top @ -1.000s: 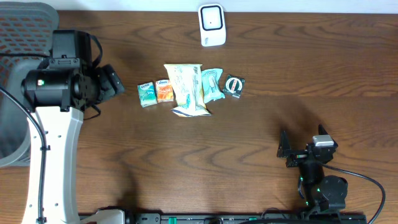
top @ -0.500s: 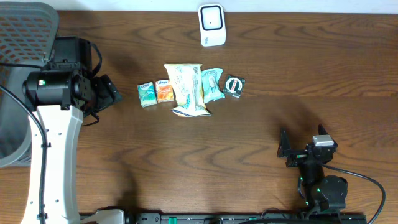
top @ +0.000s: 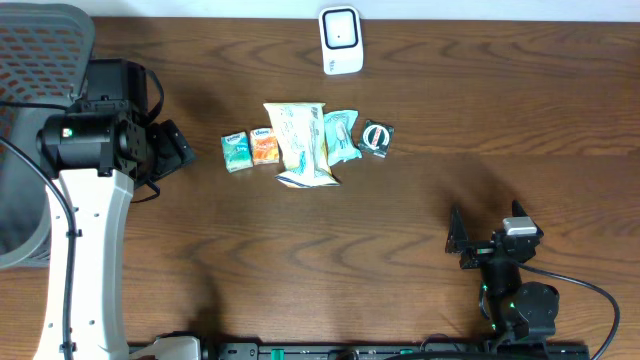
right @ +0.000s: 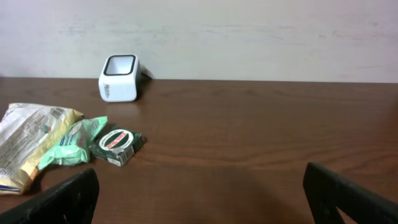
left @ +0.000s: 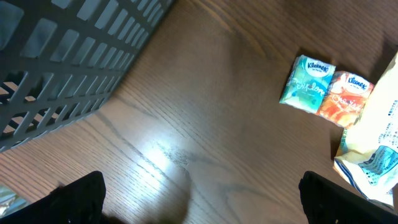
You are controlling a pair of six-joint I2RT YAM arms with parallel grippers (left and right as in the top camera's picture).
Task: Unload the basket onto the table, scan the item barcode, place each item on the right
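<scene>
On the counter:
- Pocket tissue packs, two: teal pack and orange pack.
- Large cream snack bag, one.
- Mint-green pouch, one.
- Small dark packet with round label, one.
- White barcode scanner, one.
- Grey mesh basket, one.

Packaged goods, five in all.

Wooden table holds scanner, snack packets, tissue packs.
</scene>
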